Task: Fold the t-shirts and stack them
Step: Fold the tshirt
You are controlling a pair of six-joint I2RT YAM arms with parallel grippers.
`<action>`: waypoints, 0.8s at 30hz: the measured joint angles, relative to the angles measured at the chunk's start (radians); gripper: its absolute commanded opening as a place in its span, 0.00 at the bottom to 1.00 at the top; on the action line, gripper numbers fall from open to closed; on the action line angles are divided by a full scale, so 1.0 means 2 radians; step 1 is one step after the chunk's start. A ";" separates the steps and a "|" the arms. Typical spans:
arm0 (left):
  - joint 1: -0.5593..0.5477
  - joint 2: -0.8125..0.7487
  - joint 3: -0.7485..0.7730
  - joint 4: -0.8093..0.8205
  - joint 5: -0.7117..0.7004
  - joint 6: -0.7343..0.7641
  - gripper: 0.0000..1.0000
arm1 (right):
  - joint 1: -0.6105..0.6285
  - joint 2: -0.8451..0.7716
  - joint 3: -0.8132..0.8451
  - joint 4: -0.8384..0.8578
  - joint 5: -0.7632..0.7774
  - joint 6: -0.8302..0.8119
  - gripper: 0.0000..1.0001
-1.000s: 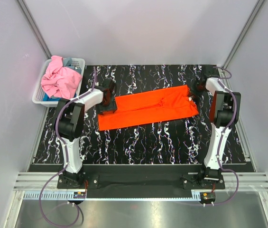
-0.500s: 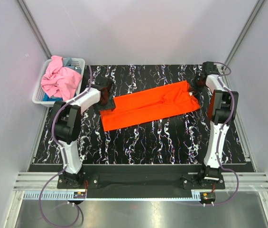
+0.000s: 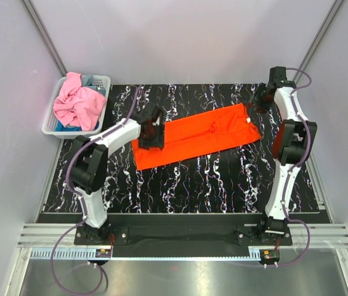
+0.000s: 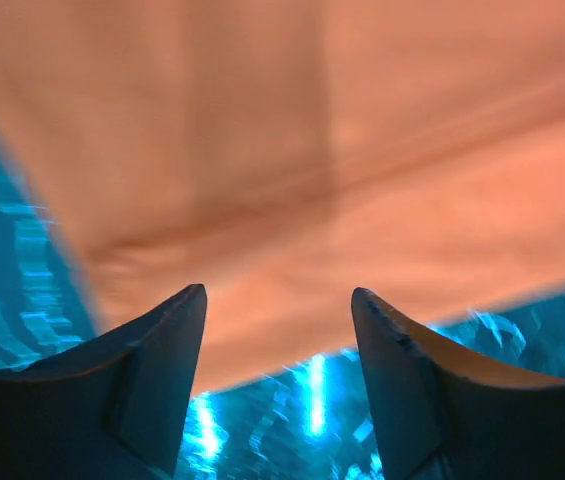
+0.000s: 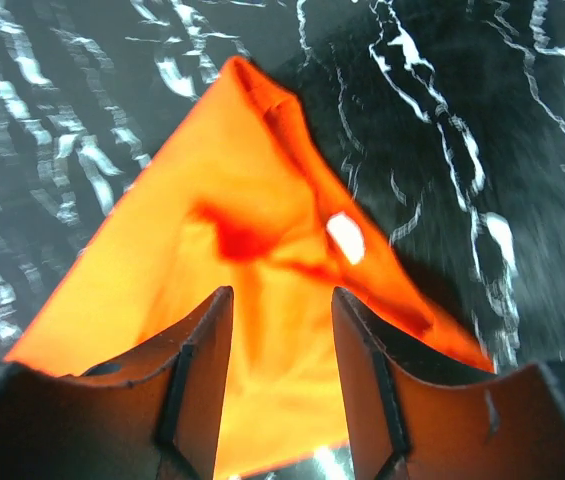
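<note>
The orange t-shirt (image 3: pixel 198 135) lies folded into a long strip across the black marbled table (image 3: pixel 210 179). My left gripper (image 3: pixel 151 132) hovers over the strip's left end. It stands open, and between its fingers only the cloth's edge (image 4: pixel 292 200) and the table show. My right gripper (image 3: pixel 257 106) hangs open just above the strip's right end, with the orange cloth (image 5: pixel 262 250) lying loose below its fingers (image 5: pixel 207 370). The pink t-shirt (image 3: pixel 75 105) is bunched in the basket, and a bit of the blue-grey t-shirt (image 3: pixel 89 80) shows behind it.
The white lattice basket (image 3: pixel 101 81) stands off the table's back left corner. Grey walls close in the back and both sides. Both arm bases are bolted at the near edge (image 3: pixel 180 231).
My right gripper opened, let go of the orange t-shirt's right end and drew back. My left gripper moved right, onto the strip's left end.
</note>
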 measured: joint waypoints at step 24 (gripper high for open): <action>-0.041 -0.128 -0.253 0.123 0.083 -0.092 0.44 | -0.014 -0.244 -0.307 0.018 0.001 0.049 0.52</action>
